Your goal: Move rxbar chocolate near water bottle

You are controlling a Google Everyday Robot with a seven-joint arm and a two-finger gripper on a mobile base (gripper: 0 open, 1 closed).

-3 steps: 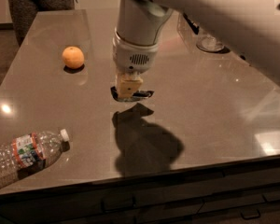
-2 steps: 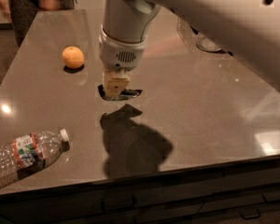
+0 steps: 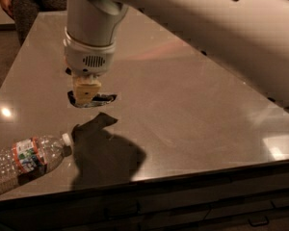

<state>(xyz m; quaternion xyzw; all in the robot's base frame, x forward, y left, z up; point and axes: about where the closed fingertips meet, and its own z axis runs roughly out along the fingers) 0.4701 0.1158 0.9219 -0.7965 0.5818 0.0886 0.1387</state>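
My gripper hangs from the big white arm over the left half of the brown table. It is shut on the rxbar chocolate, a flat black-wrapped bar that sticks out to the right of the yellowish fingers, held a little above the table top. Its shadow falls just below. The water bottle lies on its side at the table's front left corner, white cap pointing right, red, green and white label showing. The bar is above and to the right of the bottle's cap, apart from it.
A person stands beyond the table's far left corner. The table's front edge runs just below the bottle and the shadow. The white arm spans the upper right of the view.
The gripper has moved left and toward the front of the table with the bar in it, closer to the bottle. The orange fruit is now covered by the arm.
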